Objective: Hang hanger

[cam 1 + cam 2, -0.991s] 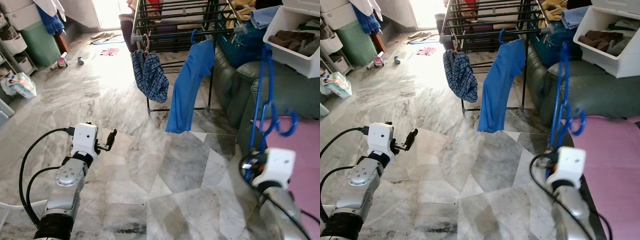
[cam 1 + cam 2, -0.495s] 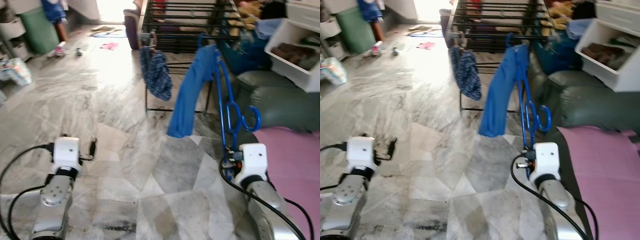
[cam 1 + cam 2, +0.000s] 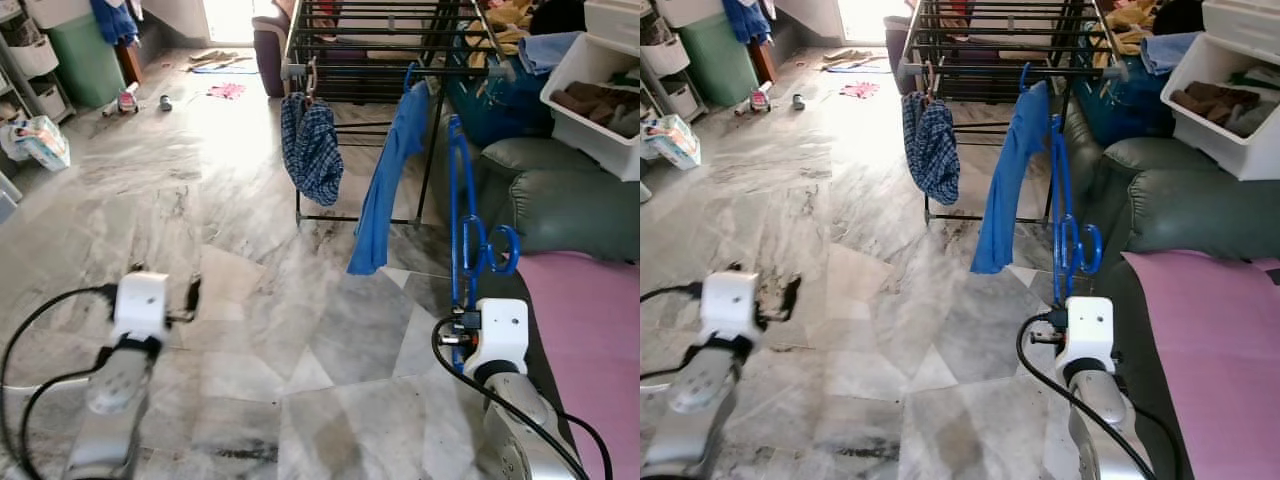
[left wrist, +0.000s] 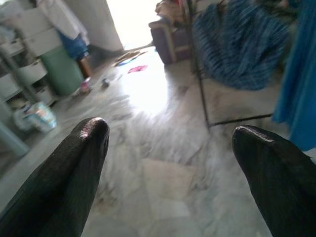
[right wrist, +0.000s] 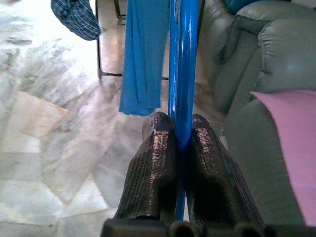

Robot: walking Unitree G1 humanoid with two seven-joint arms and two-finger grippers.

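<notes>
Hanger, blue plastic, thin-framed (image 3: 463, 215): stands upright in the right gripper (image 5: 181, 129), both black fingers pinched flat on one of its straight bars; its hook curls out to the side near mid-height. Well short of the rack.

Left to right:
- Left gripper (image 4: 175, 143): fingers spread wide, nothing between them, held low over the grey marble floor (image 3: 250, 250).
- Black metal drying rack (image 3: 990, 45): a dark blue checked garment (image 3: 931, 145) on the near rail, a plain blue shirt (image 3: 1005, 180) beside it.
- Grey-green sofa (image 3: 1180, 205) and pink cloth (image 3: 1215, 350) close by the right arm.

Risks, as I judge them:
- Grip sits on a narrow smooth bar; the hanger could swivel or slip while walking.
- Hook points sideways, so it may miss the rail without a wrist turn.
- Frame could snag the blue shirt on approach.

Hard to make out:
- Hanger's lower end, hidden behind the white wrist housing.
- Free rail space, masked by clothes.
- Left arm blurred.
</notes>
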